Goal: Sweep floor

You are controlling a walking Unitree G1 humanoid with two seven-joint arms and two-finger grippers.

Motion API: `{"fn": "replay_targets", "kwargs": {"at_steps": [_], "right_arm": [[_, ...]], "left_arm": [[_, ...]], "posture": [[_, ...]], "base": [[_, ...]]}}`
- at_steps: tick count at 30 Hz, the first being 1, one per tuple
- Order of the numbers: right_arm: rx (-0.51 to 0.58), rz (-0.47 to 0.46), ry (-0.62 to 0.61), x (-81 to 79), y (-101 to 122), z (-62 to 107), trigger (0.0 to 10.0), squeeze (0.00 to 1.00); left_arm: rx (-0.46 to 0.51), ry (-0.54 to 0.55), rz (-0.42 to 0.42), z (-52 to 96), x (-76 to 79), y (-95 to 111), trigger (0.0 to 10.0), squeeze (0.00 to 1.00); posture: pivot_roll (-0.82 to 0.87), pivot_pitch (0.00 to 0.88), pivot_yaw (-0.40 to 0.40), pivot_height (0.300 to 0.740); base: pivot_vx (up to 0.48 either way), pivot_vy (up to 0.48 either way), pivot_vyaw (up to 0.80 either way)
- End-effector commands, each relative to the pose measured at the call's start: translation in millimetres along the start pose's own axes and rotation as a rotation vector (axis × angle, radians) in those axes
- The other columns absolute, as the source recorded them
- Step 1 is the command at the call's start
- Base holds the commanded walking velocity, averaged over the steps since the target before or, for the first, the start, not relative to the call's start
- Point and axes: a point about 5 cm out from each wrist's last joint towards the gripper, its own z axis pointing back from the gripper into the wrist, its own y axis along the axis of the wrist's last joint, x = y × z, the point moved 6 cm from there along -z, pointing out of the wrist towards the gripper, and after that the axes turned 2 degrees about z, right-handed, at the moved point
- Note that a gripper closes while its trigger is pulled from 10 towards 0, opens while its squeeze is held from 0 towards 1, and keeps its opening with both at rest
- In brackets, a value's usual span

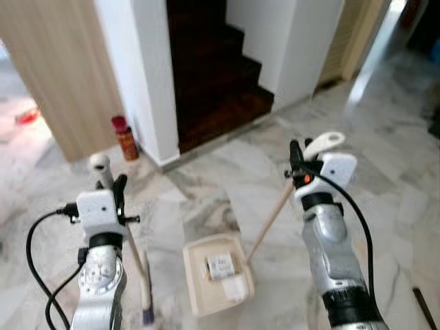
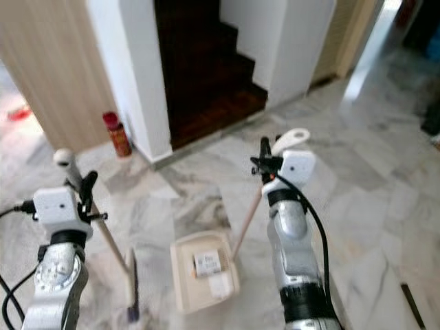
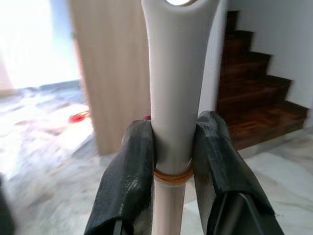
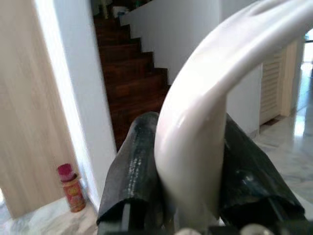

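Cream rectangular plastic dustpan [image 2: 204, 280] on near marble floor [image 2: 357, 206]; red-capped cylindrical canister [image 2: 116, 134] far left by dark wooden stairs [image 2: 206, 82]

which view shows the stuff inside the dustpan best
The left eye view: the cream dustpan lies open on the marble floor, with pale paper scraps inside. The right eye view shows the same, about as large. The right wrist view shows just its white handle clamped between the black fingers; the left wrist view shows the broom handle instead.

Marble floor [image 1: 385, 137], dark wood stairs [image 1: 220, 82], white walls [image 1: 141, 62].
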Motion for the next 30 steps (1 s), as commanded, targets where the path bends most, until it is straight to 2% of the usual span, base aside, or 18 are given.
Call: {"fn": "replay_targets", "kwargs": {"at_steps": [1, 4, 8, 23, 30], "right_arm": [[0.071, -0.010, 0.018, -6.2, 20.4, -6.5, 10.0, 0.00], [0.073, -0.008, 0.023, -7.2, 21.0, -6.8, 10.0, 0.00], [0.072, -0.012, 0.029, -8.6, 20.3, -6.2, 10.0, 0.00], [0.069, -0.017, 0.048, -13.0, 19.6, -6.3, 10.0, 0.00], [0.071, -0.027, 0.052, -13.9, 20.0, -5.9, 10.0, 0.00]], "left_arm": [[0.046, 0.003, 0.001, -2.7, -0.7, 12.2, 10.0, 0.00], [0.047, 0.002, 0.001, -2.9, 0.1, 12.7, 10.0, 0.00], [0.043, -0.001, 0.001, -2.0, 1.1, 12.2, 10.0, 0.00], [0.044, -0.010, 0.000, -0.9, 3.1, 12.2, 10.0, 0.00], [0.041, -0.015, -0.004, 0.6, 3.6, 11.1, 10.0, 0.00]], "posture": [[0.02, 0.024, -0.029, 0.740], [0.02, 0.026, -0.029, 0.740], [0.02, 0.027, -0.029, 0.740], [0.03, 0.011, -0.028, 0.740], [0.03, 0.000, -0.029, 0.740]], "base": [[0.000, 0.420, 0.00], [0.000, 0.420, 0.00], [0.000, 0.420, 0.56], [0.000, 0.419, 0.00], [0.000, 0.415, 0.44]]}}
